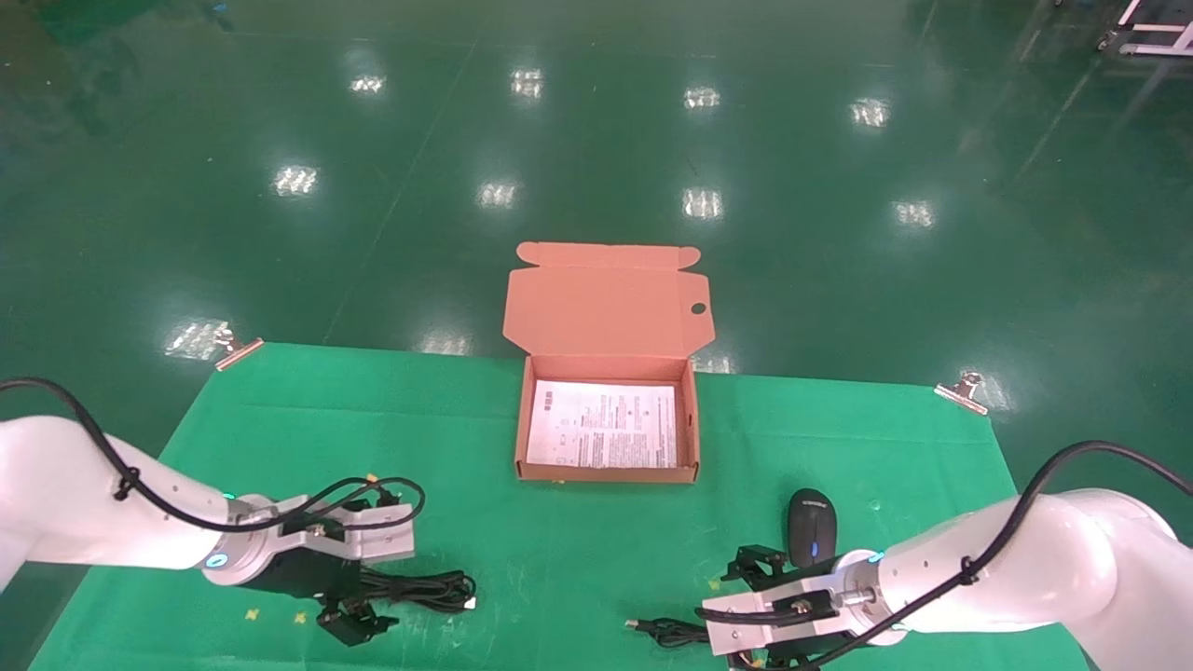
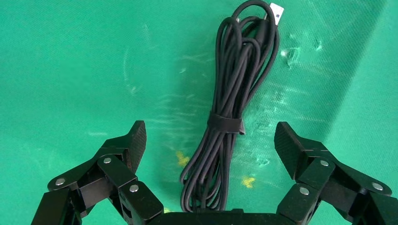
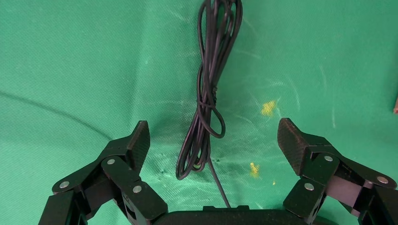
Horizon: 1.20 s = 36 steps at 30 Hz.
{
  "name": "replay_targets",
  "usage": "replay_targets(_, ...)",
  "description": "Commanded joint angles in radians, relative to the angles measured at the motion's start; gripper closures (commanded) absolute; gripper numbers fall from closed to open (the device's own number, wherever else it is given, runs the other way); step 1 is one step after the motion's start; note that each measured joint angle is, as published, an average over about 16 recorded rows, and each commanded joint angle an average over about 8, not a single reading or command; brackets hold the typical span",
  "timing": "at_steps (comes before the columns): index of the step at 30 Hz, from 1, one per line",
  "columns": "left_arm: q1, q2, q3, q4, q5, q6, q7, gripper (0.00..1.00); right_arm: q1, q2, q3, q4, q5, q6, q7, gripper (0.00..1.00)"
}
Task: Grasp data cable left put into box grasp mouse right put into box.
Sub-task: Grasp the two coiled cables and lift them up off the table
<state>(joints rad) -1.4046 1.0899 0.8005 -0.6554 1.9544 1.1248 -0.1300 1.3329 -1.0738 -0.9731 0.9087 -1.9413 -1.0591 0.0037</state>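
Left tool (image 2: 210, 140) spread wide, released, low over the cable (image 2: 234, 101) on the table (image 1: 578, 540). Right tool (image 3: 213, 140) likewise released above the cord (image 3: 209, 93), just beside the mouse (image 1: 812, 527). Box (image 1: 522, 438) open, well apart from both.

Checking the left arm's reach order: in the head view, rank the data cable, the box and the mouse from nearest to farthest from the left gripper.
1. data cable: directly at the left gripper, near table edge.
2. box: centre, farther back.
3. mouse: right side, by the right gripper.
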Motion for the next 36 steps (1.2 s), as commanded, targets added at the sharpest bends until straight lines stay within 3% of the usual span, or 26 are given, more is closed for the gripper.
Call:
replay_targets(1, -0.002, 0.006, 0.000, 0.019, 0.002, -0.010, 0.009, 1.00, -0.001, -0.010, 0.000, -0.022, 0.001, 0.008, -0.006, 0.98)
replay_targets(36, 0.000, -0.001, -0.001, -0.003, -0.001, 0.002, 0.001, 1.00, 0.001, 0.000, 0.002, -0.001, 0.003, -0.002, 0.003, 1.00)
